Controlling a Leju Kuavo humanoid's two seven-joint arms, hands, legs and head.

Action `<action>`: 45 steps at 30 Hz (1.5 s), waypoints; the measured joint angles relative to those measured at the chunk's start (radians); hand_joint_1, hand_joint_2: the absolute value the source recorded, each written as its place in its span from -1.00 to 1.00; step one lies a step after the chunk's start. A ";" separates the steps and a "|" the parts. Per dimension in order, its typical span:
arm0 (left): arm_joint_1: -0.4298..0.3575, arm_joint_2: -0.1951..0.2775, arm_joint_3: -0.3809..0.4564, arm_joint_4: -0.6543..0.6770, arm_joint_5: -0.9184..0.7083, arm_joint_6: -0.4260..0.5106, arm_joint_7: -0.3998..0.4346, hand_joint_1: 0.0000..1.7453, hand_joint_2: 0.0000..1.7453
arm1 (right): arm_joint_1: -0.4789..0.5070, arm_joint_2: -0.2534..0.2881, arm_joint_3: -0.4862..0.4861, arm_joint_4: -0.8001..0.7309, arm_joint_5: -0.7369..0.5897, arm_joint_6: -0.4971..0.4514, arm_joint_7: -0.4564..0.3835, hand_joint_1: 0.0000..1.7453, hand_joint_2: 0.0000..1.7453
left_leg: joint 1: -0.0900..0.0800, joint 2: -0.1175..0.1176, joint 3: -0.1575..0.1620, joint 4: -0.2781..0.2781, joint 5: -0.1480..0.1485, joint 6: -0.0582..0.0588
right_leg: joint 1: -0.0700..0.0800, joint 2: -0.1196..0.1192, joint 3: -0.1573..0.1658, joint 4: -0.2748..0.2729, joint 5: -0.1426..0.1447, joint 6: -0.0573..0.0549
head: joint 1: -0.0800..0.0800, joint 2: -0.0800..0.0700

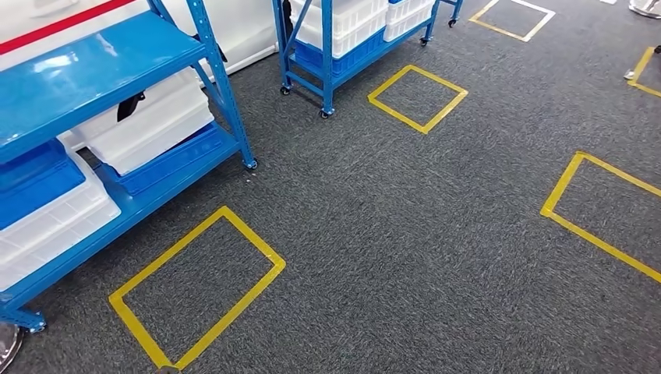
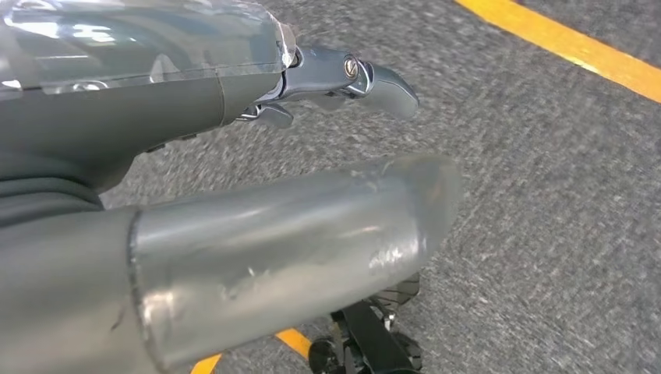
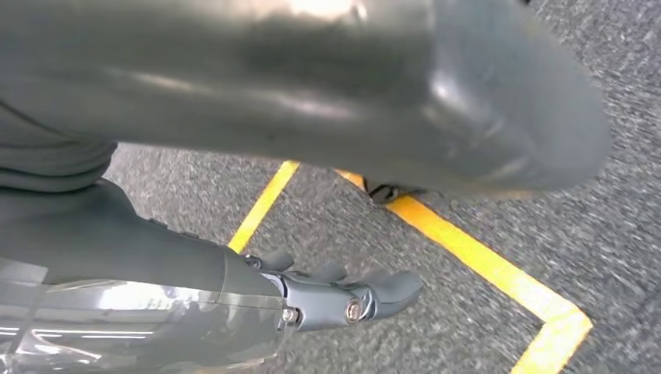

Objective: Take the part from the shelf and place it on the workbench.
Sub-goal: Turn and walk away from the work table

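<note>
Two blue shelves (image 1: 117,117) on castors hold white bins (image 1: 148,117) on the grey carpet (image 1: 390,234); I cannot tell which bin holds the part. My left hand (image 2: 234,156) and right hand (image 3: 312,234) hang over the yellow floor tape (image 3: 468,249), fingers apart, holding nothing.

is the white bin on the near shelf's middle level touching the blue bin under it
Touching. The head view shows the white bin resting directly on the blue bin, with a gap along part of their shared edge, on the near blue shelf.
</note>
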 joint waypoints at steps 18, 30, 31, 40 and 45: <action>0.011 -0.005 0.014 0.000 -0.023 0.011 0.005 -1.00 -1.00 | -0.012 0.002 -0.023 0.000 0.003 -0.003 -0.001 -1.00 -1.00 | -0.010 0.144 0.012 -0.006 -0.006 0.012 | 0.015 -0.186 0.034 -0.010 -0.024 -0.005 | -0.008 0.000; 0.006 -0.012 0.025 0.000 -0.026 0.014 0.006 -1.00 -1.00 | -0.005 0.003 -0.027 0.000 0.004 -0.009 0.007 -1.00 -1.00 | -0.001 0.001 0.004 0.001 -0.001 0.005 | -0.002 0.015 -0.002 0.003 0.009 0.002 | 0.002 0.000; 0.006 -0.012 0.025 0.000 -0.026 0.014 0.005 -1.00 -1.00 | -0.007 0.003 -0.027 0.000 0.004 -0.009 0.008 -1.00 -1.00 | 0.000 -0.009 0.000 0.000 0.001 -0.002 | 0.000 0.015 -0.003 0.002 0.008 -0.002 | 0.001 0.000; 0.006 -0.015 0.025 0.000 -0.040 0.014 0.004 -1.00 -1.00 | -0.003 0.009 -0.033 0.000 0.011 -0.012 0.014 -1.00 -1.00 | 0.001 0.106 -0.134 0.279 -0.122 -0.031 | 0.008 -0.115 0.005 -0.012 0.008 -0.041 | -0.013 0.000; 0.005 -0.015 0.026 0.000 -0.053 0.017 0.005 -1.00 -1.00 | -0.007 0.011 -0.041 0.000 0.017 -0.013 0.017 -1.00 -1.00 | -0.014 0.161 0.008 0.011 -0.011 -0.001 | 0.018 -0.170 0.020 -0.010 -0.004 -0.029 | -0.012 0.000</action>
